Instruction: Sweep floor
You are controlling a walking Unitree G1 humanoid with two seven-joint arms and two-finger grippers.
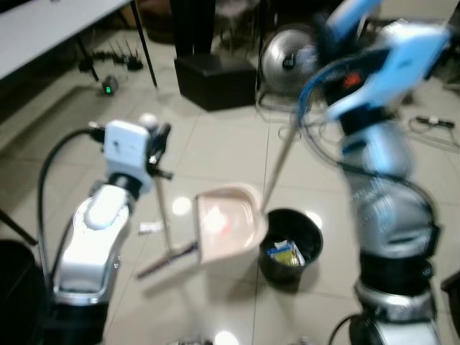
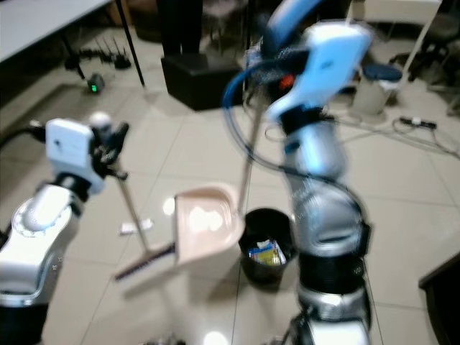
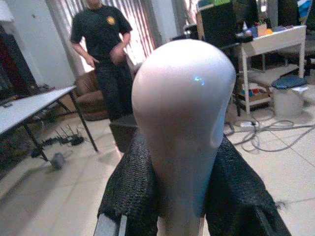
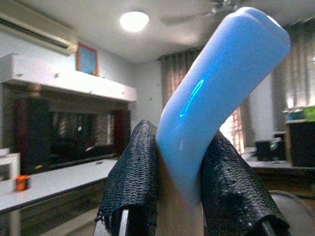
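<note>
My left gripper [image 1: 154, 140] is shut on the white rounded top of a broom handle [image 3: 184, 123]; the broom's shaft slants down to its brush head [image 1: 169, 260] on the tiled floor. My right gripper [image 1: 345, 43], raised high, is shut on the blue grip [image 4: 216, 98] of a long-handled dustpan. The beige dustpan [image 1: 226, 224] hangs tilted, its edge over a black bin [image 1: 291, 246] that holds some wrappers. A small white scrap [image 1: 149, 228] lies on the floor left of the broom.
A black box [image 1: 214, 79] and a silver fan [image 1: 287, 61] stand at the back. A table [image 1: 43, 29] is at the back left, cables [image 1: 431, 126] lie at the right. A person [image 3: 106, 54] stands behind in the left wrist view.
</note>
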